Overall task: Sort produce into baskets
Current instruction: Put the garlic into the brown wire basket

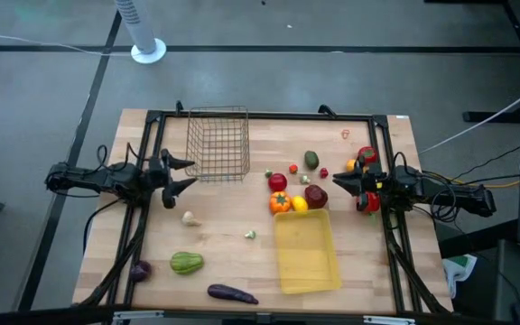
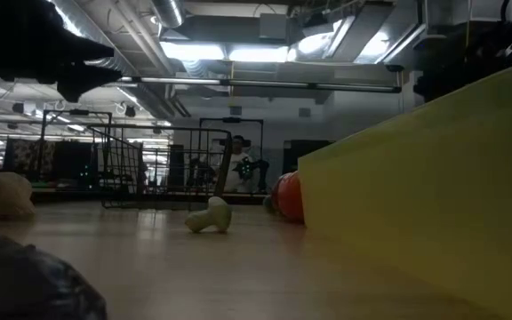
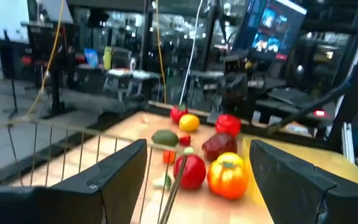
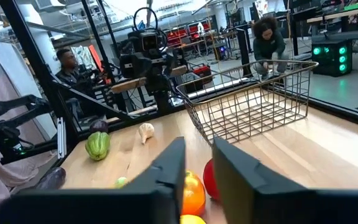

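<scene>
The wire-mesh basket (image 1: 218,144) stands at the far middle of the table and holds nothing that I can see. The yellow tray (image 1: 307,250) lies near the front, right of middle. A cluster of produce lies between them: a red tomato (image 1: 278,181), an orange pepper (image 1: 280,202), a yellow piece (image 1: 300,204), a dark red piece (image 1: 315,195) and a green avocado (image 1: 311,160). My left gripper (image 1: 184,174) is open and empty beside the basket's near left corner. My right gripper (image 1: 337,178) hovers just right of the cluster, empty, its fingers (image 4: 166,171) only a narrow gap apart.
On the table's left half lie a whitish garlic (image 1: 189,218), a small pale piece (image 1: 250,235), a green squash (image 1: 186,263), a purple eggplant (image 1: 231,293) and a purple onion (image 1: 140,269). Red pieces (image 1: 366,155) lie by the right arm. People show in the room beyond (image 4: 269,40).
</scene>
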Action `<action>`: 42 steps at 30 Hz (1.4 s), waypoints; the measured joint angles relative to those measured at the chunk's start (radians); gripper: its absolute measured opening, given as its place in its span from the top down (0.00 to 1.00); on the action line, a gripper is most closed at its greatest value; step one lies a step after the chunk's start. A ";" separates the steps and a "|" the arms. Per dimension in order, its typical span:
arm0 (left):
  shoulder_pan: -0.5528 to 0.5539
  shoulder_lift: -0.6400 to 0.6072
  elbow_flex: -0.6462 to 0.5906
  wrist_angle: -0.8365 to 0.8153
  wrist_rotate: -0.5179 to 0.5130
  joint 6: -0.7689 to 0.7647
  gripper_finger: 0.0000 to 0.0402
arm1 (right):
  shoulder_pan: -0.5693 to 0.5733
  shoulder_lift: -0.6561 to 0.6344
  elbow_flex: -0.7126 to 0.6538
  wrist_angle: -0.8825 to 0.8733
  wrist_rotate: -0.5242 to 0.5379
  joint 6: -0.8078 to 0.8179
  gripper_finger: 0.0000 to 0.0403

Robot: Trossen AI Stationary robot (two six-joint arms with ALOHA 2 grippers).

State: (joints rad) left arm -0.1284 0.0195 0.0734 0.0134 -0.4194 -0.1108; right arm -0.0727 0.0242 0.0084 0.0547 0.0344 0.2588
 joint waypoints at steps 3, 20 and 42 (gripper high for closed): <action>0.000 0.031 0.015 0.024 0.016 0.010 0.30 | 0.000 0.000 0.000 0.000 0.000 0.001 0.67; -0.064 0.585 0.503 -0.530 0.152 -0.267 0.35 | 0.000 0.000 0.000 0.002 0.000 0.002 0.54; -0.116 1.048 0.645 -1.021 0.442 -0.659 0.35 | 0.000 0.000 0.000 -0.003 -0.001 0.001 0.54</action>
State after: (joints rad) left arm -0.2447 1.0679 0.7185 -1.0076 0.0227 -0.7701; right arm -0.0727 0.0241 0.0083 0.0514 0.0338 0.2600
